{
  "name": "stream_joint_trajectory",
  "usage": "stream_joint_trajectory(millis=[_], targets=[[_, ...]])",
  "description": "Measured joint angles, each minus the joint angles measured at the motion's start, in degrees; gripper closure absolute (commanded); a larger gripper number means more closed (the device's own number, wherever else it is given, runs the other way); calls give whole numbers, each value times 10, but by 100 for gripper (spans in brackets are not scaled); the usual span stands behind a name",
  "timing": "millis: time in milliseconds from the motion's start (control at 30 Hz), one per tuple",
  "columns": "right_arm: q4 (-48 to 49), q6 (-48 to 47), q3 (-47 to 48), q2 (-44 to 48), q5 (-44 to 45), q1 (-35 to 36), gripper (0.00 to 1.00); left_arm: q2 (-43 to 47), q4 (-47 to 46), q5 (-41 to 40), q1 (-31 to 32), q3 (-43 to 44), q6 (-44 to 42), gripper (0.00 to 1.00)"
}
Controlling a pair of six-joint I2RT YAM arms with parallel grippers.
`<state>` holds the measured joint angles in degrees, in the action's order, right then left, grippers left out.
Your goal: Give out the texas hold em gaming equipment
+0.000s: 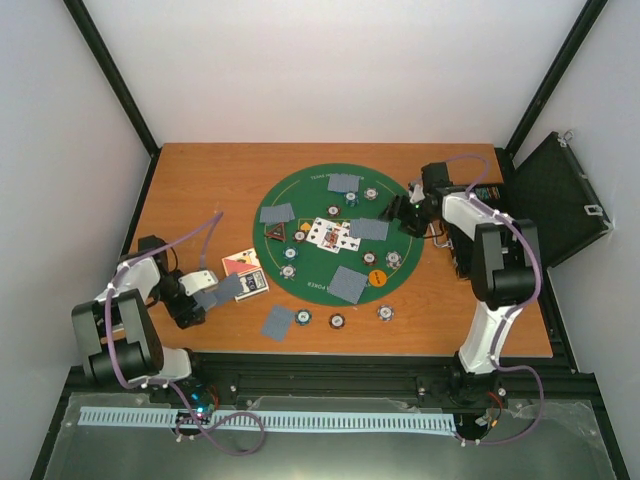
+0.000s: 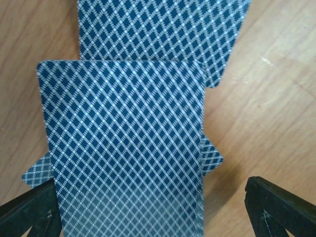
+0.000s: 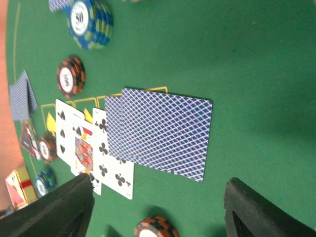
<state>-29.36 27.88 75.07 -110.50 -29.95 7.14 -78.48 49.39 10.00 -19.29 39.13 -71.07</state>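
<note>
Orange-brown wooden surface point(image 1: 200, 180) inside white walls point(image 1: 300, 70) carries a round green mat point(image 1: 310, 205). Left tool point(image 2: 150, 190) is spread wide, gripping nothing; grey-blue-backed playing cards point(image 2: 121, 143) lie on bare wood between its fingers point(image 2: 29, 212), long axis pointing straight ahead. Right tool point(image 3: 159, 185), parted and empty, hangs over the mat, a face-down pair point(image 3: 163, 131) just ahead. Left tool is plainly nearer the cards on the wood.

Plain white walls point(image 1: 330, 70) all round with black corner posts point(image 1: 112, 75) — orange-brown wooden table point(image 1: 200, 185) in the middle, shiny metal sheet point(image 1: 330, 455) up front.
</note>
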Motion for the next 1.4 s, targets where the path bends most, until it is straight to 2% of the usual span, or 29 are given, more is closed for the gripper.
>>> stream_joint_trajectory(millis=[133, 200, 333, 433, 600, 700, 800, 933, 1133, 1400], targets=[[-20, -3, 0, 45, 23, 0, 5, 23, 26, 1, 0, 1, -2, 0], [-31, -8, 0, 72, 36, 0, 0, 40, 51, 7, 0, 11, -2, 0], [-48, -18, -8, 136, 74, 0, 0, 70, 112, 38, 0, 74, 12, 0], [-38, -22, -37, 207, 128, 0, 0, 87, 133, 84, 0, 140, 58, 0], [31, -23, -156, 358, 255, 0, 0, 125, 68, 194, 0, 173, 230, 0], [132, -35, -275, 462, 369, -1, 0, 162, -65, 250, 1, 115, 370, 0], [238, -66, -391, 544, 475, -1, 0, 183, -231, 260, 3, 21, 492, 0], [319, -103, -452, 527, 559, -7, 0, 159, -450, 235, 24, -112, 616, 0], [483, -161, -534, 452, 607, -10, 0, 68, -679, 172, 86, -174, 688, 0], [667, -211, -564, 335, 599, -18, 0, 24, -900, 111, 111, -215, 713, 0]])
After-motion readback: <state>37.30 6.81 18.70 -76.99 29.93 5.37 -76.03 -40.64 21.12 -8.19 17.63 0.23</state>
